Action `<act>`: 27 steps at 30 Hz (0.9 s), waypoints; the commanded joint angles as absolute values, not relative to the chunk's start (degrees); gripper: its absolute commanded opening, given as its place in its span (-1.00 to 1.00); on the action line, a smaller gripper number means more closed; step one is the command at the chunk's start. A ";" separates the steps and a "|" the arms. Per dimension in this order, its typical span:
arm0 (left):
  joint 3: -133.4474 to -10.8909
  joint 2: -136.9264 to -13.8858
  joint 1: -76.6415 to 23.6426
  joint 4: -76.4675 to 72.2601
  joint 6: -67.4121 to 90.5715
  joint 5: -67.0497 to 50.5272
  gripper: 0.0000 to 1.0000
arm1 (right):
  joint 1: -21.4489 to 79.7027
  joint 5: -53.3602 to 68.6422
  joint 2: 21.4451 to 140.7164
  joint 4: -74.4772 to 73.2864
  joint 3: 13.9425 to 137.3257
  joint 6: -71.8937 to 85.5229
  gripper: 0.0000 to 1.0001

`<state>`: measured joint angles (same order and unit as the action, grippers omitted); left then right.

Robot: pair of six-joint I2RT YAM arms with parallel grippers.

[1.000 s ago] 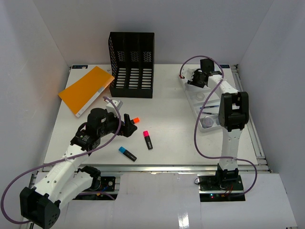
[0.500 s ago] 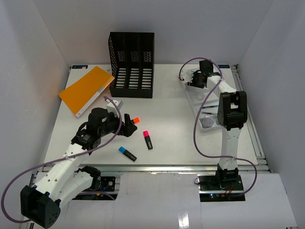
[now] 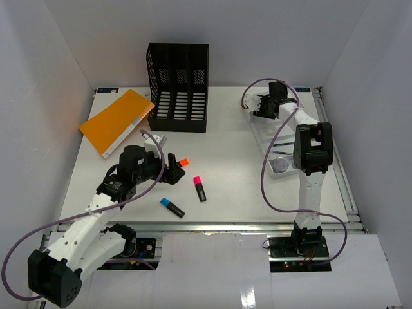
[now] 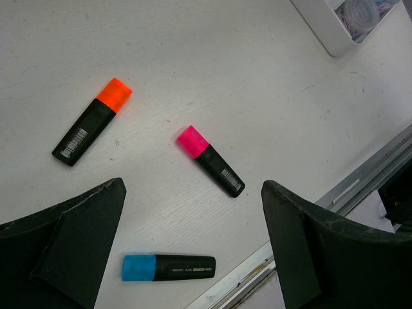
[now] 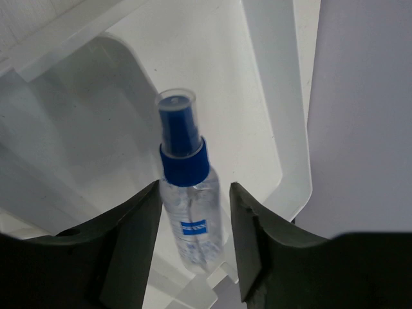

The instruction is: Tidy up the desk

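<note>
Top external: black file rack stands beside orange folder on desk

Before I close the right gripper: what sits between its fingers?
A clear spray bottle with a blue collar lies in the white tray, between the fingers of the right gripper. The right wrist view shows it.

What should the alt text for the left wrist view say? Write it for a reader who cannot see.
An orange highlighter, a pink highlighter and a blue highlighter lie apart on the desk, framed by the open left gripper. A white tray corner shows top right, a metal rail bottom right.
</note>
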<state>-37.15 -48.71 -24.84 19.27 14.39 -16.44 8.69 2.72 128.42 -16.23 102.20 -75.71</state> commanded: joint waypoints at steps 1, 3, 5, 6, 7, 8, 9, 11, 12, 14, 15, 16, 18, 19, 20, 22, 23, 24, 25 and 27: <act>-37.27 -48.87 -24.52 19.34 13.97 -15.91 0.96 | 8.70 1.85 128.13 -12.04 101.20 -76.71 0.12; -37.18 -48.87 -24.52 19.42 13.97 -15.82 0.96 | 8.70 1.93 127.55 -11.87 100.66 -76.73 0.14; -37.18 -48.80 -24.52 19.42 14.04 -15.89 0.96 | 8.70 2.16 126.85 -11.80 99.96 -76.87 0.15; -37.18 -48.78 -24.52 19.42 14.06 -15.91 0.96 | 8.70 2.29 126.43 -11.73 99.58 -76.95 0.15; -37.19 -48.77 -24.52 19.44 14.06 -15.91 0.96 | 8.70 2.38 126.02 -11.65 99.21 -76.99 0.15; -37.24 -48.72 -24.52 19.48 14.06 -15.91 0.96 | 8.70 2.43 125.58 -11.51 98.78 -76.99 0.15; -37.27 -48.65 -24.52 19.47 14.06 -15.91 0.96 | 8.70 2.57 125.15 -11.35 98.34 -76.95 0.15; -37.21 -48.60 -24.52 19.42 14.12 -15.97 0.96 | 8.70 3.26 123.94 -11.19 97.25 -76.79 0.14; -37.18 -48.54 -24.52 19.42 14.15 -16.03 0.96 | 8.70 3.60 123.32 -11.16 96.74 -76.49 0.14; -37.26 -48.43 -24.52 19.51 14.24 -16.17 0.96 | 8.70 5.25 121.29 -11.29 95.83 -74.93 0.15; -37.27 -48.43 -24.52 19.51 14.24 -16.17 0.96 | 8.70 6.56 120.69 -11.42 95.63 -73.43 0.16; -37.18 -48.34 -24.52 19.43 14.24 -16.17 0.96 | 8.70 7.78 118.46 -11.51 94.86 -72.20 0.19; -37.18 -48.25 -24.57 19.37 14.44 -16.36 0.96 | 8.70 10.91 115.13 -13.14 94.71 -66.99 0.30; -37.17 -48.29 -24.60 19.29 14.68 -16.46 0.96 | 8.70 12.79 113.21 -14.45 94.79 -63.44 0.36; -37.12 -48.43 -24.55 19.10 15.05 -16.55 0.96 | 8.70 14.09 111.77 -15.97 94.98 -60.47 0.39; -37.04 -49.23 -24.52 18.75 16.05 -16.94 0.96 | 8.70 18.73 108.33 -18.28 94.05 -54.05 0.43; -37.01 -49.75 -24.52 18.57 16.61 -17.19 0.96 | 8.70 21.51 106.48 -19.26 93.29 -50.73 0.45; -37.00 -50.58 -24.52 18.49 17.34 -17.28 0.96 | 8.75 24.46 103.94 -19.36 91.03 -46.84 0.46; -37.07 -51.32 -24.52 18.46 18.34 -17.28 0.96 | 8.82 26.90 100.99 -19.17 88.85 -43.01 0.47; -37.13 -53.02 -24.52 18.36 20.38 -17.53 0.96 | 9.13 31.55 94.95 -17.50 82.80 -38.13 0.50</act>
<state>-37.15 -50.46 -24.84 18.92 16.51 -16.49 8.69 17.74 105.96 -16.81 90.63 -54.78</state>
